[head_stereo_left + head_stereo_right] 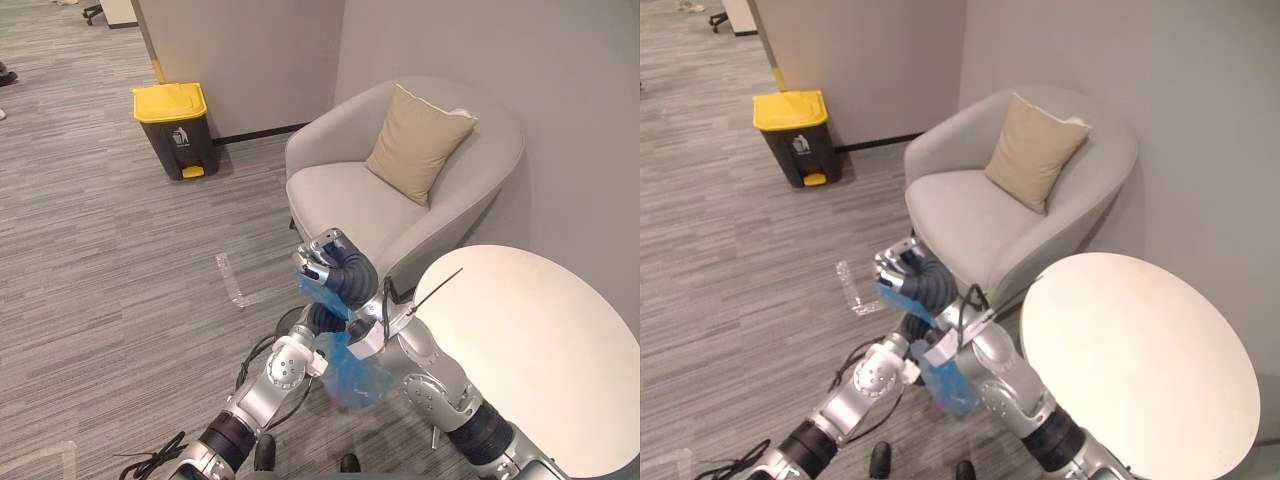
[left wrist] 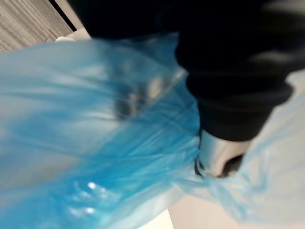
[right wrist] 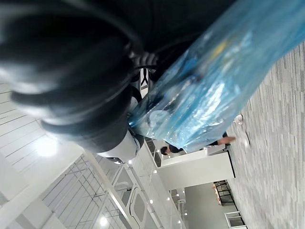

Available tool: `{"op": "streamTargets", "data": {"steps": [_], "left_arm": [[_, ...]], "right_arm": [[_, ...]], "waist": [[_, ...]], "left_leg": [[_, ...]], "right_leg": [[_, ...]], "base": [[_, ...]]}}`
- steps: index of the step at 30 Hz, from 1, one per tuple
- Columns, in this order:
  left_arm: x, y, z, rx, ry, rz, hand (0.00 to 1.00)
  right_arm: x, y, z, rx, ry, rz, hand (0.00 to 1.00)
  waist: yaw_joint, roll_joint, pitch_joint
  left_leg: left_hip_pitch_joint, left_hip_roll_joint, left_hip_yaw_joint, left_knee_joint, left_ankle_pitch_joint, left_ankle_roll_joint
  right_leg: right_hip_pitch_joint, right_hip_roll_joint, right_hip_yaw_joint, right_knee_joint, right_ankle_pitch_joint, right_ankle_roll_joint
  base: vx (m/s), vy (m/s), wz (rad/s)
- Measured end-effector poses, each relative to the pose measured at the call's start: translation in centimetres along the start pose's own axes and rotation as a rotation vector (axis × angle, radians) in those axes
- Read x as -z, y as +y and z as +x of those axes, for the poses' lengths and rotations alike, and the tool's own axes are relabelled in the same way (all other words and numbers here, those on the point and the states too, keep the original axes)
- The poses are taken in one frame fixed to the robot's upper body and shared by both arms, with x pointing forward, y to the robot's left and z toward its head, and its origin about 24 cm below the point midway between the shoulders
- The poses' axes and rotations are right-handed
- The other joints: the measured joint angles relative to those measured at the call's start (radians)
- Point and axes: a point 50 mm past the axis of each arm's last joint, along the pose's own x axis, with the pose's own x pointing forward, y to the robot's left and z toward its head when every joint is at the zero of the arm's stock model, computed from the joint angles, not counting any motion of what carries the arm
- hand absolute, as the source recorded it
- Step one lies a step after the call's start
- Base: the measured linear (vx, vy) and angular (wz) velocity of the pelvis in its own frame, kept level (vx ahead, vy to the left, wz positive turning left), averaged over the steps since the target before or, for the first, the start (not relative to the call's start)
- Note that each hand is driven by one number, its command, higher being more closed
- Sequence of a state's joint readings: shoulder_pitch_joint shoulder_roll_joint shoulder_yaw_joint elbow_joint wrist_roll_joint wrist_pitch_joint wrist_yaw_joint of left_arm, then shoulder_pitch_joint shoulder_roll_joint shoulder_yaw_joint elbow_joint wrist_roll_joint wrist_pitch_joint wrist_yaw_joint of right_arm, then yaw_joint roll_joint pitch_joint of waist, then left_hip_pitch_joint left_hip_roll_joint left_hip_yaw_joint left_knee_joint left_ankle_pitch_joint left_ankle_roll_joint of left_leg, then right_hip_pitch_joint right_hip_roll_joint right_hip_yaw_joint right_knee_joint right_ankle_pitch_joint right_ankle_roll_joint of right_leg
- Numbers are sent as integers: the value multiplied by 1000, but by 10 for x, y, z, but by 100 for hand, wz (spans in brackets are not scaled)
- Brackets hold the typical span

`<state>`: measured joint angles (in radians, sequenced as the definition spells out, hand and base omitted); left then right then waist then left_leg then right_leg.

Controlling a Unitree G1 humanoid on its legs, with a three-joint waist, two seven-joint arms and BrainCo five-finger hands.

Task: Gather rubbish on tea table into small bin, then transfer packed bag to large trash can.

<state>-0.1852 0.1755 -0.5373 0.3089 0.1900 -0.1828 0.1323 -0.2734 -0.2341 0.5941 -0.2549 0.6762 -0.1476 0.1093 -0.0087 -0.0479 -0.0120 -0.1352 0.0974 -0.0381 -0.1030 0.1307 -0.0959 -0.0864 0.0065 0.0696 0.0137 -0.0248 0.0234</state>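
Note:
A blue plastic bag (image 1: 352, 378) with rubbish inside hangs above the floor between my two arms. My right hand (image 1: 326, 258) is raised above it with its fingers curled round the bag's gathered top. The left hand (image 1: 322, 318) sits just below the right one, pressed against the bag, and its fingers are hidden. The bag (image 2: 95, 143) shows close up in the left wrist view, and the bag (image 3: 214, 86) hangs past the dark cover in the right wrist view. The large trash can (image 1: 176, 130), dark grey with a yellow lid, stands by the far wall to the left.
The round white tea table (image 1: 540, 350) is at my right, its top bare. A grey armchair (image 1: 350, 200) with a beige cushion (image 1: 415, 140) stands straight ahead. Grey carpet stretches from here to the can, with a tape mark (image 1: 231, 279) on it.

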Motion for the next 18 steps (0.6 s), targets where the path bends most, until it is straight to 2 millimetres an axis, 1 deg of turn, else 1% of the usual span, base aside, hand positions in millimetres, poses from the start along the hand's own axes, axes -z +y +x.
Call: {"op": "streamTargets", "data": {"steps": [6, 8, 9, 10, 11, 13, 15, 17, 18], "left_arm": [[1, 0, 0, -6, 13, -36, 100], [2, 1, 0, -8, 23, -38, 100], [3, 1, 0, -10, 29, -41, 100], [5, 3, -2, -20, 38, -53, 100], [6, 4, -2, -26, 42, -61, 100], [8, 9, -4, -53, 55, -80, 100], [12, 12, -7, -73, 68, -97, 100], [14, 14, -10, -91, 78, -116, 100], [13, 17, -12, -108, 74, -133, 100]], "right_arm": [[5, -3, -2, 21, 10, 3, 100], [9, -6, -3, 52, 13, 9, 100], [11, -10, -7, 77, 22, -19, 100], [13, -12, -11, 91, 37, -54, 0], [14, -13, -12, 96, 43, -61, 0], [20, -24, -23, 155, 89, -140, 0], [23, -31, -29, 190, 115, -196, 0], [23, -36, -35, 220, 137, -275, 0], [22, -39, -38, 234, 148, -342, 0]], "waist": [[-1, 0, 0], [-3, 0, 0], [-2, -1, 0], [-3, -1, -1], [-3, -1, -1], [-3, -4, -3], [-3, -4, -3], [-3, -5, -3], [-3, -5, -3]], "left_leg": [[1, 0, 0, 0, 0, 0], [2, 0, 0, 0, 0, 0], [3, 0, 0, 0, 0, 0], [3, -1, 1, 0, 0, 0], [3, -1, 1, 0, 0, 0], [4, -1, 1, 0, 0, 0], [10, -1, 1, 0, 0, 0], [18, -1, 1, 0, -1, 1], [16, -1, 1, 0, -1, 1]], "right_leg": [[1, 0, 0, 0, 0, 0], [2, 0, 1, 0, 0, 0], [2, 0, 1, 0, 0, 0], [2, -1, 1, 0, 0, 0], [3, -1, 1, 0, 0, 0], [4, -1, 0, 0, 0, 0], [10, -2, 0, 0, 0, 1], [18, -3, 0, -2, -1, 2], [18, -3, 0, -2, -1, 2]], "base": [[0, 0, 0], [0, 0, 0], [0, 0, 0], [0, 0, 0], [0, 0, 0], [0, 0, 0], [0, 0, 0], [0, 0, 0], [0, 0, 0]]}}
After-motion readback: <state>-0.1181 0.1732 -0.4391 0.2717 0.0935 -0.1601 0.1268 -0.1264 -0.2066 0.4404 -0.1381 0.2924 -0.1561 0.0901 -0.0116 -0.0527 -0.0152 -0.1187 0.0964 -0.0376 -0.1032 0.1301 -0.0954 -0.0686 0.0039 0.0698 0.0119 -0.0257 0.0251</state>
